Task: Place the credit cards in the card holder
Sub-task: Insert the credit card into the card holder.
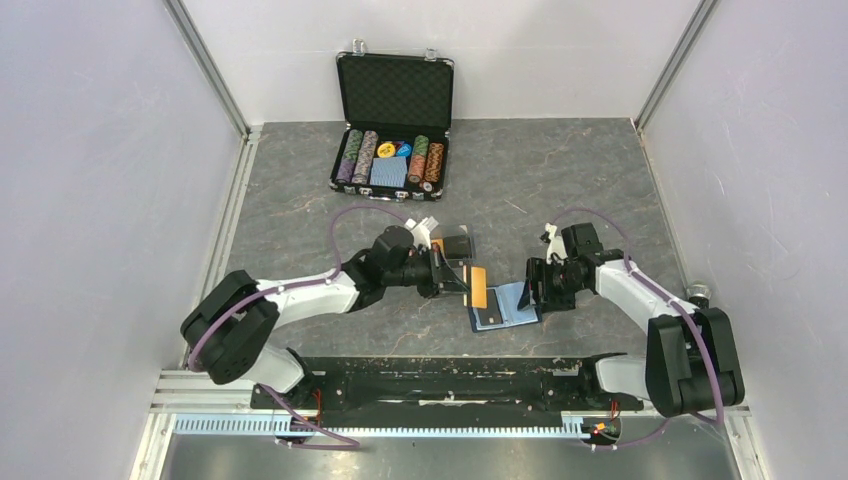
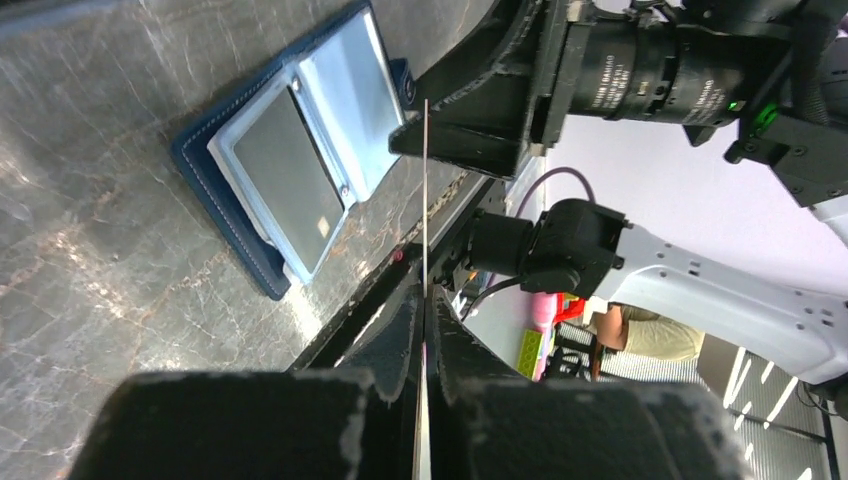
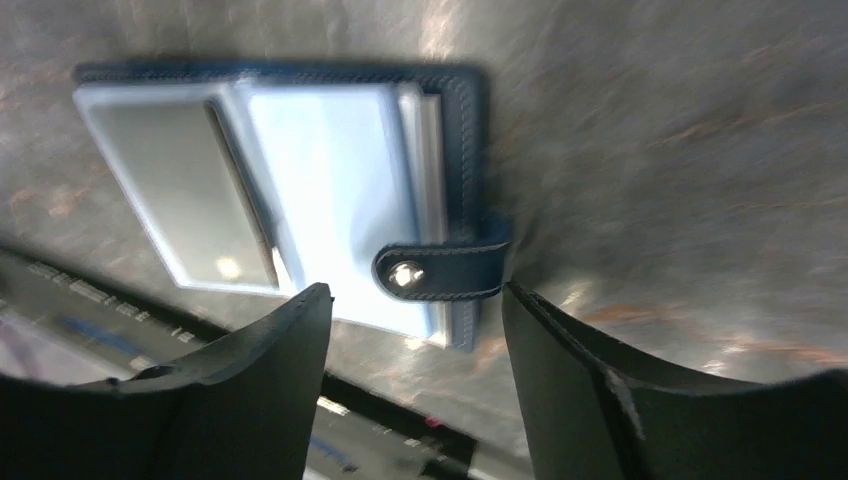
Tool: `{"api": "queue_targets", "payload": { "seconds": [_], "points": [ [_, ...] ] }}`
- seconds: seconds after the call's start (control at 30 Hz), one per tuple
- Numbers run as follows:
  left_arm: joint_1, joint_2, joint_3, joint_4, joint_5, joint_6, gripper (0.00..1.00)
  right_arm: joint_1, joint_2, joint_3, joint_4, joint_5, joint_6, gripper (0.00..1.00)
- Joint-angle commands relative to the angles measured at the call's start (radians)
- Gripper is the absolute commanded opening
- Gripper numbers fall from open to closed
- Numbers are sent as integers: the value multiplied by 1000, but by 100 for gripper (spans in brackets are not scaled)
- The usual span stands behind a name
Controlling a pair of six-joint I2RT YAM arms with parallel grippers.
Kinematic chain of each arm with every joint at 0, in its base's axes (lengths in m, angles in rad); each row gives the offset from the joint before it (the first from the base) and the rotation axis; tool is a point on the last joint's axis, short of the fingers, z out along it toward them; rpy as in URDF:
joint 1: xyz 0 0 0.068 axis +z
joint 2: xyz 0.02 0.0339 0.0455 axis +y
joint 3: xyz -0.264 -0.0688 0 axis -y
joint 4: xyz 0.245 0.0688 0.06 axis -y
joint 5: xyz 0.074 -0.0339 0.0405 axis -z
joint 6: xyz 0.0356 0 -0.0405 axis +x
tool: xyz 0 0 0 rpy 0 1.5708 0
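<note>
The navy card holder (image 1: 512,303) lies open on the table between the arms, lighter blue pockets up. A dark grey card (image 1: 488,318) sits in its left pocket. My left gripper (image 1: 462,281) is shut on a gold-orange credit card (image 1: 478,286), held on edge just above the holder's left side. In the left wrist view the card (image 2: 425,200) shows edge-on between the shut jaws (image 2: 425,295), right of the holder (image 2: 250,230). My right gripper (image 1: 530,285) is open and empty at the holder's right edge. Its wrist view (image 3: 415,295) shows the snap tab (image 3: 440,270) between the fingers and the holder (image 3: 320,150).
A clear plastic tray (image 1: 455,243) with dark contents stands just behind the left gripper. An open black chip briefcase (image 1: 392,110) with chips and a blue deck stands at the back. The black base rail (image 1: 440,375) runs along the near edge. Walls close in both sides.
</note>
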Motion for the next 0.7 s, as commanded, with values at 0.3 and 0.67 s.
{"api": "queue_targets", "payload": {
  "seconds": [0.3,0.67],
  "points": [
    [-55,148,47,-28,-45,-32,2,9,-70,-159,112,-185,99,46],
    [-63,244,120,-56,-22,23,2,13,-88,-186,115,-183,109,43]
  ]
}}
